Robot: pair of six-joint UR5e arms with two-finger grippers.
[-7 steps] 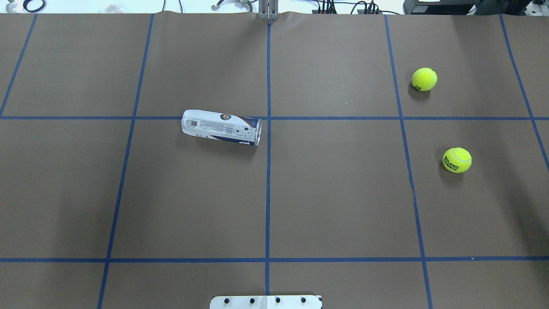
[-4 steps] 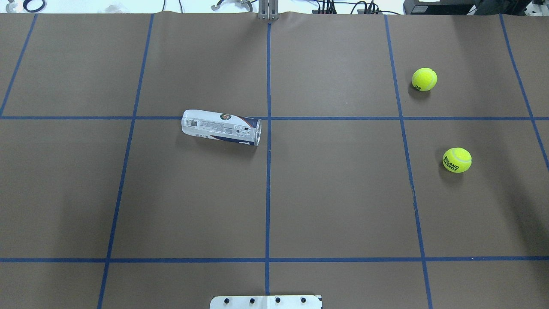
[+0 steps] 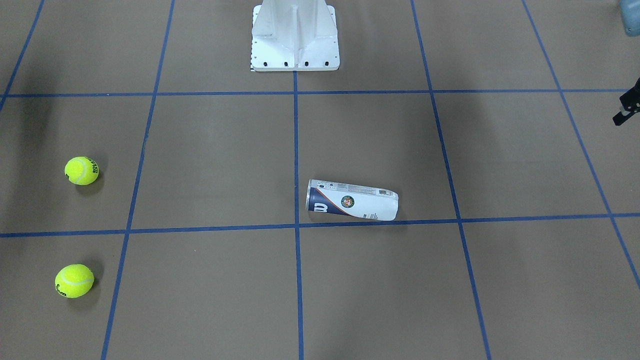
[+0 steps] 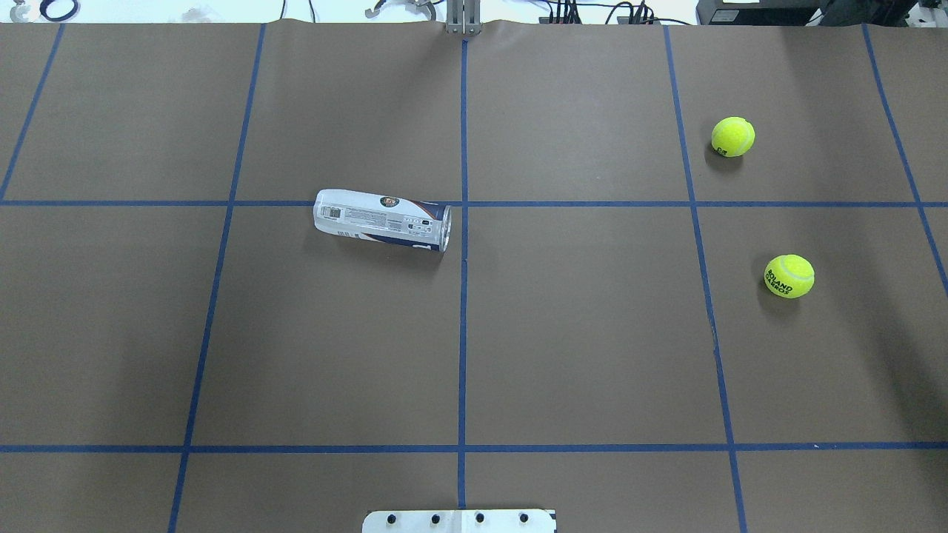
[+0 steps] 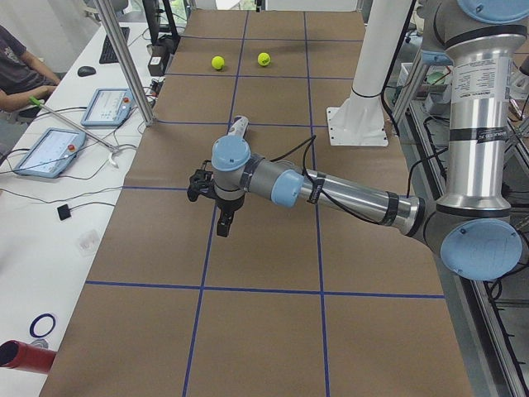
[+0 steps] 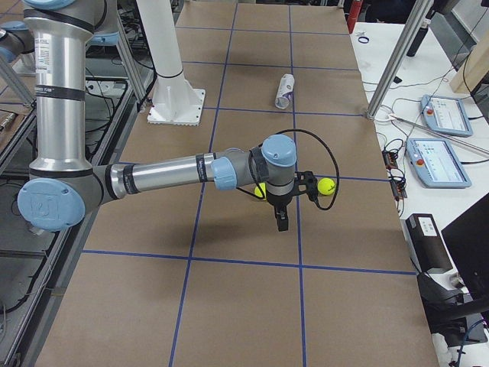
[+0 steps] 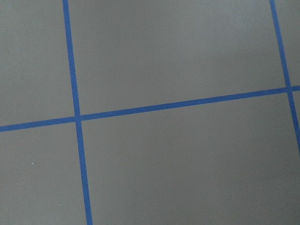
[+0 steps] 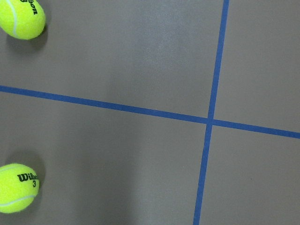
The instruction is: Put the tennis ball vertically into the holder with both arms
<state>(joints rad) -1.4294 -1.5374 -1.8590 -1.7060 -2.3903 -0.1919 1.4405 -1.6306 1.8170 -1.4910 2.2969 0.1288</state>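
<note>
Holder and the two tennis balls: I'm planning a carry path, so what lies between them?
Between holder and tennis balls, only bare table crossed by blue tape lines; overhead view shows it.

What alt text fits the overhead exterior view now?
A tennis-ball can lies on its side left of centre on a brown, blue-taped table; two yellow tennis balls sit apart at the right.
</note>
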